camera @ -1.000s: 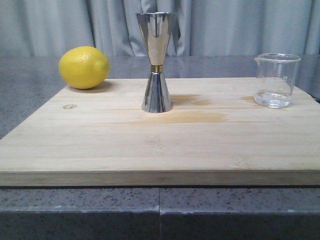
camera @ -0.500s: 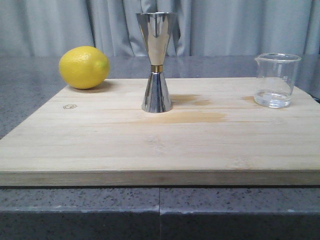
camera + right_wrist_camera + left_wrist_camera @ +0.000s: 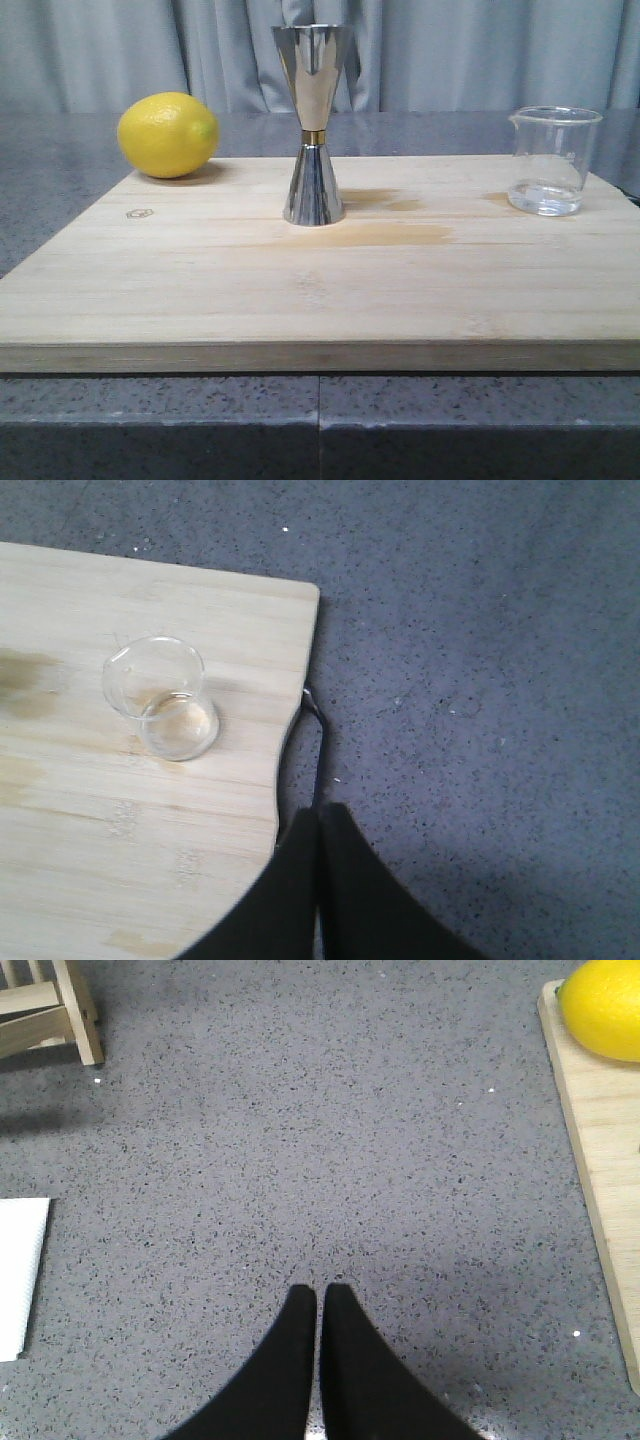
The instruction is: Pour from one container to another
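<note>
The clear glass beaker (image 3: 552, 160) stands upright at the right end of the wooden board (image 3: 320, 290), a little liquid in its bottom. The right wrist view shows the same beaker (image 3: 165, 700) near the board's corner. The steel hourglass jigger (image 3: 313, 125) with a gold waist band stands upright at the board's middle back. My right gripper (image 3: 320, 813) is shut and empty, over the board's edge, apart from the beaker. Over bare grey counter left of the board, my left gripper (image 3: 320, 1290) is shut on nothing. Neither gripper shows in the front view.
A yellow lemon (image 3: 167, 134) lies at the board's back left corner, its edge also in the left wrist view as the lemon (image 3: 602, 1005). Darker wet stains (image 3: 375, 232) mark the board beside the jigger. A wooden stand (image 3: 50, 1010) and white sheet (image 3: 20, 1275) lie left of the board.
</note>
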You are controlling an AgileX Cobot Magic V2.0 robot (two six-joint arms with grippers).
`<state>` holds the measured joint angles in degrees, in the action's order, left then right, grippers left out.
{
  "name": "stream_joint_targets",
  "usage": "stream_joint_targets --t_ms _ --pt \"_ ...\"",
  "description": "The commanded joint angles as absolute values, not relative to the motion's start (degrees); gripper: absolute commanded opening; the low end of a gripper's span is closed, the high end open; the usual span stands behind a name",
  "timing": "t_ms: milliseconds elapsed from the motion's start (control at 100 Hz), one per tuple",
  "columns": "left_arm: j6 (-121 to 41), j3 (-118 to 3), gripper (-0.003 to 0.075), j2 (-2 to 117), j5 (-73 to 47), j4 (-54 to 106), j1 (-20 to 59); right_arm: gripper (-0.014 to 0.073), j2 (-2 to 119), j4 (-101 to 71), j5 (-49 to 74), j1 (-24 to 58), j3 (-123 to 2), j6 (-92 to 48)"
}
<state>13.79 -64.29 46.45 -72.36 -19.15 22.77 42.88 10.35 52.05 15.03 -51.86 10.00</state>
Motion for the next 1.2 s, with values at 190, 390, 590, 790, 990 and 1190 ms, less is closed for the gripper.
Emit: stream_joint_targets --t_ms 190,390,590,790,990,1190 --pt "9.1 -61.3 -0.0018 42.5 -63.7 -14.3 20.2 -0.0063 42.9 11.8 48.3 14.6 -53.2 9.8" --pt "-2.8 -46.6 -0.0018 31.4 -41.4 -1.6 8.8 -0.0063 42.9 11.8 48.3 14.6 -53.2 9.8" --pt "-2.8 -27.3 -0.0018 17.3 -20.9 2.6 1.6 -0.0063 42.9 11.8 48.3 14.6 -53.2 9.8" --pt "-2.8 -9.4 -0.0018 4.6 -2.3 3.0 0.5 -0.0063 42.9 11.8 48.3 14.6 -53.2 9.8" --pt "-2.8 0.5 -0.0019 -1.7 6.7 3.0 0.5 -0.0063 42.9 11.8 48.3 14.6 -53.2 9.8" --pt "-2.8 1.9 -0.0019 -1.5 6.9 0.0 1.3 -0.0063 42.9 11.8 48.5 14.6 -53.2 9.8"
